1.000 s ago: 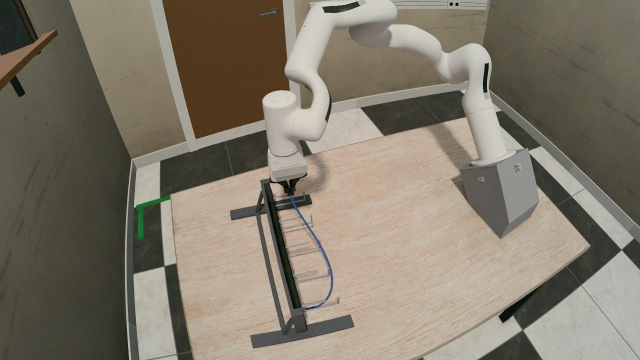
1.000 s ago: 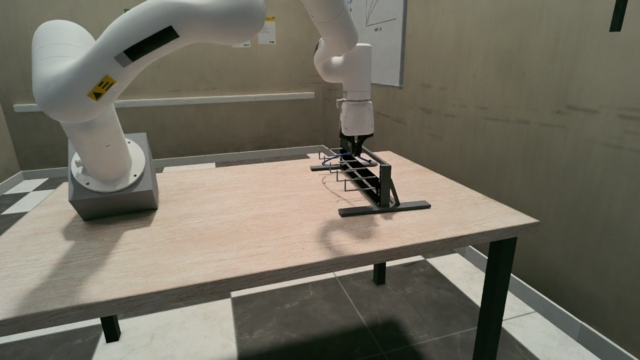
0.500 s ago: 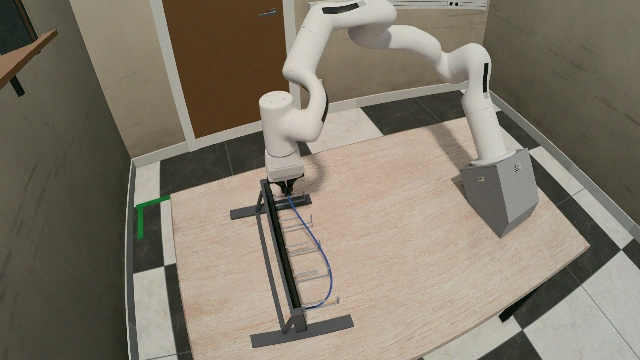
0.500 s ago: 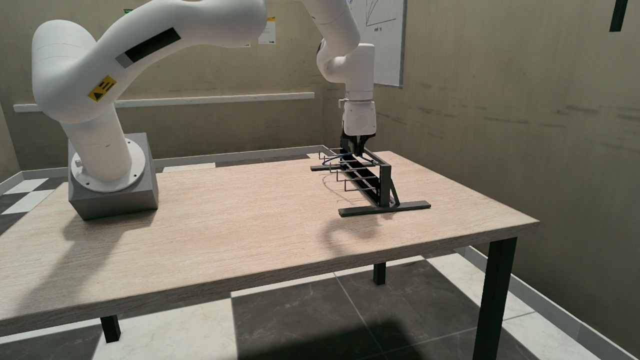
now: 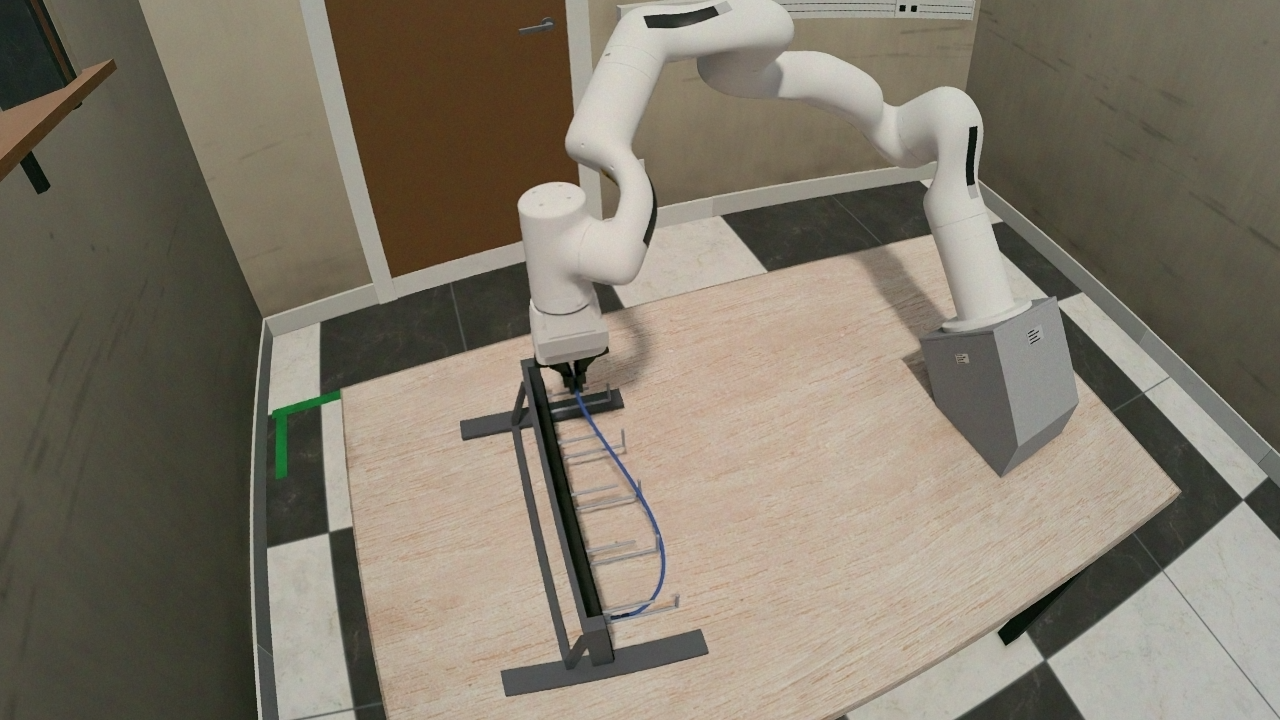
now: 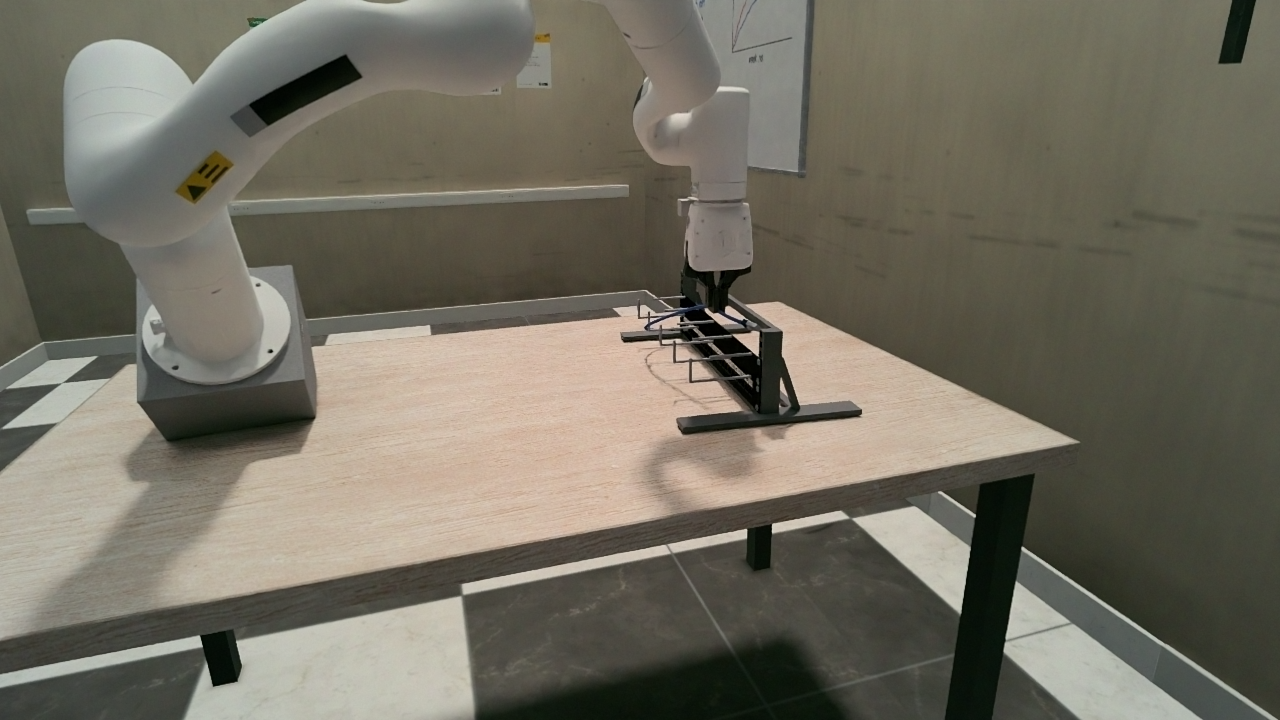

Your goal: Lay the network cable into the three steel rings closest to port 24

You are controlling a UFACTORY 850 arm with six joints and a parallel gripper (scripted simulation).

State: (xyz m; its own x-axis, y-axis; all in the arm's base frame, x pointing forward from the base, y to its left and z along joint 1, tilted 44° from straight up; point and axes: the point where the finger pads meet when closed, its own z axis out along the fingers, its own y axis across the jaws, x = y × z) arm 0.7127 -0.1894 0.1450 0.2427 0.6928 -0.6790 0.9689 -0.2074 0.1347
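A dark rack [image 5: 562,501] [image 6: 767,362] stands on the table, with several steel rings [image 5: 617,552] [image 6: 707,360] sticking out of its side towards the robot base. A blue network cable [image 5: 659,546] [image 6: 664,314] is plugged in at the rack's near end in the top view. It bows out along the ring tips and rises to my gripper. My gripper [image 5: 572,383] [image 6: 711,300] is shut on the cable's free end, low over the rack's far end, close to the top bar. I cannot tell whether the cable sits inside the rings.
The wooden table [image 5: 850,447] [image 6: 447,429] carries the grey robot base [image 5: 1002,385] [image 6: 223,398] at one end. The rack's flat feet [image 5: 617,667] [image 6: 769,417] stick out crosswise at both ends. A wall runs close behind the rack.
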